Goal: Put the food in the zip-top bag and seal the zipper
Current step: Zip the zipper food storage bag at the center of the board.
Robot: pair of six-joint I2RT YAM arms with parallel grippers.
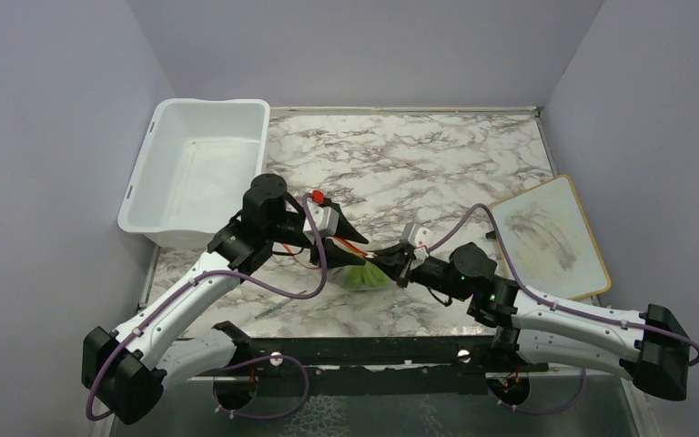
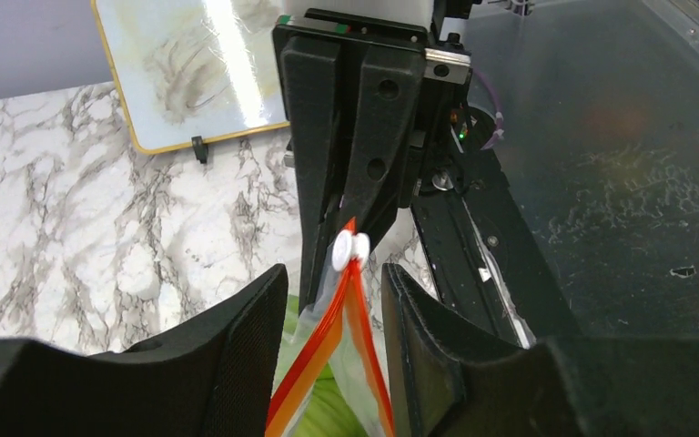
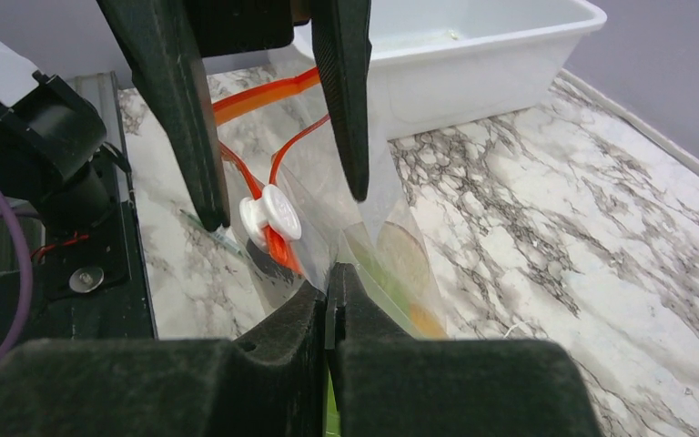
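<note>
The clear zip-top bag [image 1: 375, 264] hangs between my two grippers over the marble table. Green food [image 1: 361, 276] shows inside it, and as green and orange shapes in the right wrist view [image 3: 419, 319]. My right gripper [image 3: 330, 278] is shut on the bag's clear corner just below the white slider [image 3: 270, 217]. My left gripper [image 2: 335, 273] is open. Its fingers [image 2: 255, 337] stand on either side of the orange-red zipper [image 2: 305, 373] without pinching it, a little short of the slider [image 2: 350, 250]. From above, the left gripper [image 1: 357, 240] and right gripper [image 1: 399, 270] almost meet.
A white plastic tub [image 1: 202, 168] stands at the back left. A small whiteboard with a wooden rim [image 1: 551, 237] lies at the right. A thin pen-like item [image 1: 278, 305] lies near the front. The black base rail [image 1: 373, 350] runs along the near edge.
</note>
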